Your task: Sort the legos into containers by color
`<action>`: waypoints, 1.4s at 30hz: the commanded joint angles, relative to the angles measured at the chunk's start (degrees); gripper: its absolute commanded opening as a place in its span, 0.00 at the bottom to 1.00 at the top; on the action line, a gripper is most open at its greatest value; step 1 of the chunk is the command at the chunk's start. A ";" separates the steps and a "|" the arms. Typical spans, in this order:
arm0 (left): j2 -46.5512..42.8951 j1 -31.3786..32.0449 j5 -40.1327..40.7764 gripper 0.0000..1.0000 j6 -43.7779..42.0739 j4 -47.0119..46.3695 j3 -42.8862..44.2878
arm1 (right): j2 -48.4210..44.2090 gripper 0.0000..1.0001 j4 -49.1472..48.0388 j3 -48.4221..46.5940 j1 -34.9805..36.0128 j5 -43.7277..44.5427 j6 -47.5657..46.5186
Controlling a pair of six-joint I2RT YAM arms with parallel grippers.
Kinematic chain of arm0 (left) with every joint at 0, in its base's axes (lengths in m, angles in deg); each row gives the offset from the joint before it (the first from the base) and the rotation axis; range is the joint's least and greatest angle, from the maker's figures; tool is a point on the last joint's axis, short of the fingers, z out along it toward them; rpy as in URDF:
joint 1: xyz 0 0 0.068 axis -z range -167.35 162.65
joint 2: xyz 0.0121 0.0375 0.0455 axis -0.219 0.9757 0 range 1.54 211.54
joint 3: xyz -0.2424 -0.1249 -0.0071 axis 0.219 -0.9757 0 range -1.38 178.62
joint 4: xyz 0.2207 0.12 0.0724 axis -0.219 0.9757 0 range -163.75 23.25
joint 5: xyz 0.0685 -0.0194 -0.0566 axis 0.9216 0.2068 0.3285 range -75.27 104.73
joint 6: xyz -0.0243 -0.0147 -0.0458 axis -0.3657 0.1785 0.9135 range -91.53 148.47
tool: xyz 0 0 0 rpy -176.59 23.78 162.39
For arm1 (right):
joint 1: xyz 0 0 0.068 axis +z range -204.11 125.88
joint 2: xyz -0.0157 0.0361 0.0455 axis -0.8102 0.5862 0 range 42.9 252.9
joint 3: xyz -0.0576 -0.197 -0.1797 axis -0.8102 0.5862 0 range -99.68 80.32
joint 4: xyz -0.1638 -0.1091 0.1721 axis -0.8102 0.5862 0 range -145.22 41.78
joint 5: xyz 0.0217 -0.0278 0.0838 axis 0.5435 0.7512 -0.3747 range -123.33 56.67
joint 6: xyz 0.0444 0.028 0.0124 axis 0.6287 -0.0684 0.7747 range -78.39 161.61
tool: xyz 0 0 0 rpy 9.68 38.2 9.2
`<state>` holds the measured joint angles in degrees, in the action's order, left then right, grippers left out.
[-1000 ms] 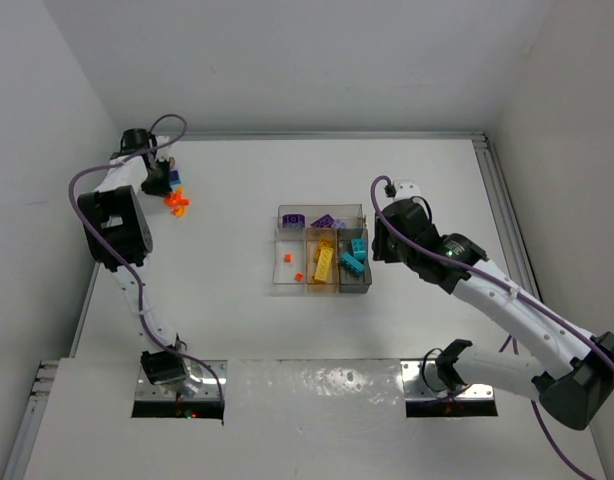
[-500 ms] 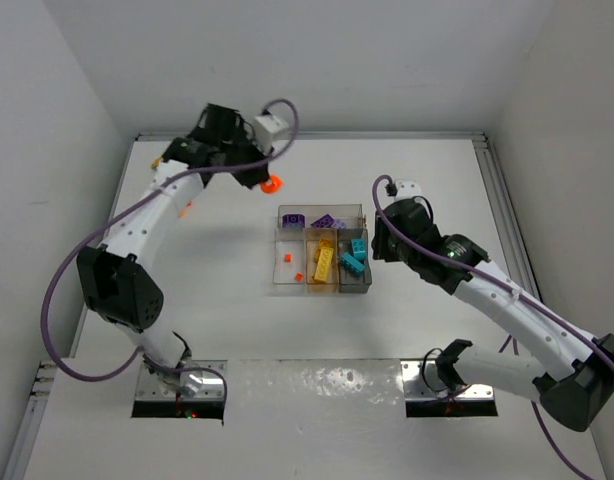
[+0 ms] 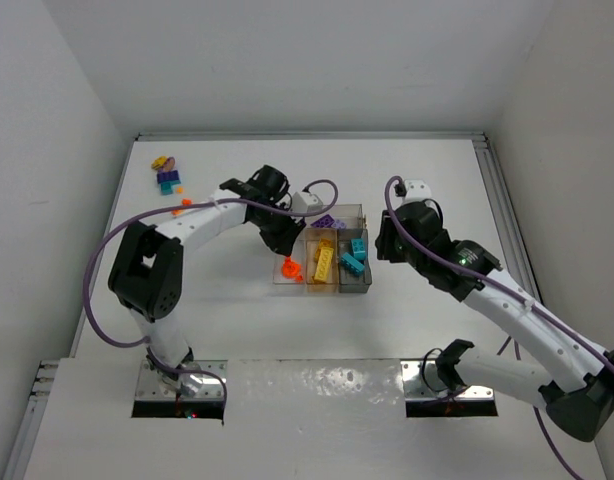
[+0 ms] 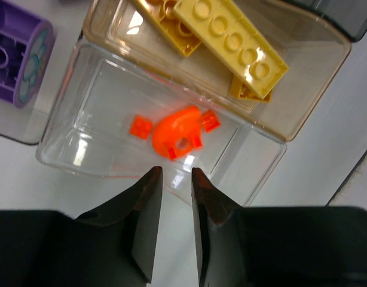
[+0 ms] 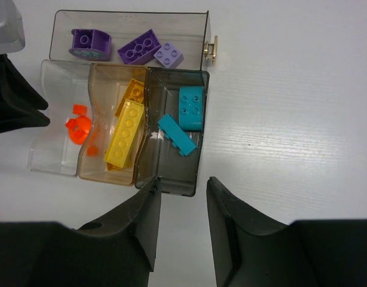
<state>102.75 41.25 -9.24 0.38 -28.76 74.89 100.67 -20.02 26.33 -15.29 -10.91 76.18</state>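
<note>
Orange lego [image 4: 177,133] is kept in the nine-o'clock bin [image 4: 82,152], colour-matched; left gripper [image 4: 175,174] and right gripper [image 5: 182,183] are parted, empty.

A white table [image 3: 227,320] stands boxed in by plain grey walls [image 3: 287,60]; a metal rail [image 3: 497,200] runs along its right edge; a glossy white board [image 3: 317,385] covers its near edge.

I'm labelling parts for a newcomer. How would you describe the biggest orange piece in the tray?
On the white table, find the small clear plastic tray, then its colourless end compartment beside the amber one holding yellow bricks. The rounded orange plastic piece with a hole lies there; the orange bits beside it are tiny squares.
</note>
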 commanded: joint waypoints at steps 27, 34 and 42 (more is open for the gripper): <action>11.63 -38.97 23.17 0.72 6.92 -9.13 15.48 | -3.20 0.37 -0.84 4.16 0.37 0.44 2.26; 17.35 -39.06 23.70 0.41 2.01 -10.80 16.63 | -2.76 0.37 -0.22 3.64 0.28 1.40 1.82; 20.43 -38.97 21.95 0.37 2.17 -11.77 17.59 | -1.53 0.38 -0.22 3.11 0.28 1.49 1.29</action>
<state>122.66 2.17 13.78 3.04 -38.70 89.70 98.36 -19.17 30.65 -15.29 -10.74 77.64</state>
